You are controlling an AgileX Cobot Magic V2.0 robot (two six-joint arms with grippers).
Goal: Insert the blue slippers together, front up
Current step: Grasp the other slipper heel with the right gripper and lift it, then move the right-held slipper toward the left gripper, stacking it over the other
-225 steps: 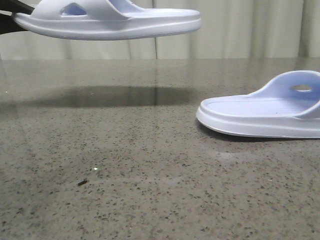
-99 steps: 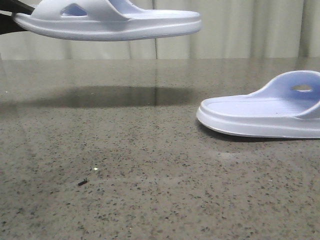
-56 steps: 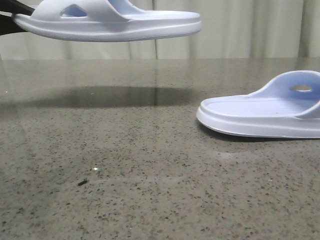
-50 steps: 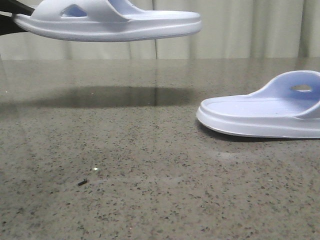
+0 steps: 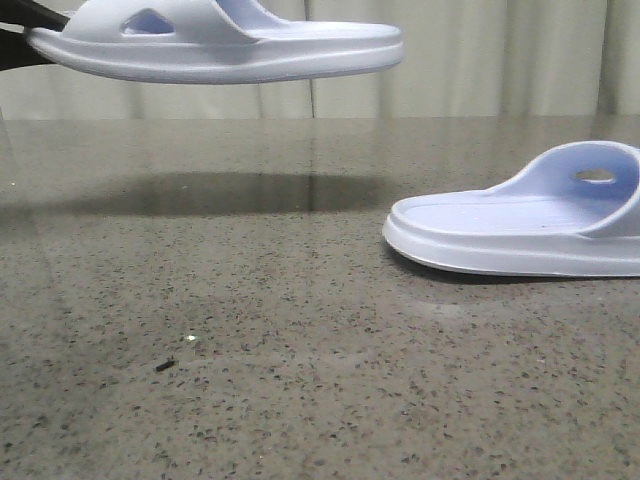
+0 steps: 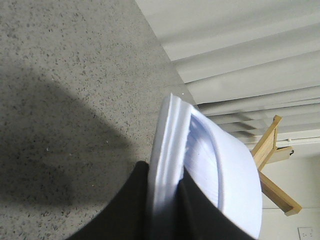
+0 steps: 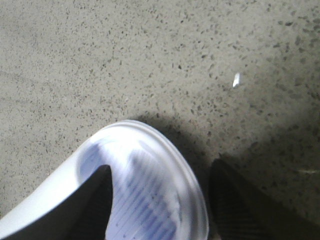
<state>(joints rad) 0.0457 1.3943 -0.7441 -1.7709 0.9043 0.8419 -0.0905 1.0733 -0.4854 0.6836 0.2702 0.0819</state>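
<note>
One blue slipper [image 5: 215, 40] hangs level in the air at the upper left of the front view, with its sole down. My left gripper [image 6: 165, 200] is shut on that slipper's [image 6: 205, 170] thick edge, one black finger under the sole and one on the footbed. A dark part of that gripper [image 5: 22, 28] shows at the slipper's left end. The other blue slipper [image 5: 520, 235] lies sole down on the table at the right. My right gripper [image 7: 160, 200] is open astride that slipper's [image 7: 150, 185] rounded end. One finger [image 7: 92, 210] is over the ribbed footbed and the other stands outside the rim.
The speckled stone table [image 5: 300, 350] spreads under both slippers. Pale curtains [image 5: 480, 60] hang behind it. A small dark speck [image 5: 165, 366] lies at the front left. A wooden frame [image 6: 275, 165] stands past the table's far edge in the left wrist view.
The slipper on the table has slid a little to the left. It looks blurred in the right wrist view. The raised slipper has not moved.
</note>
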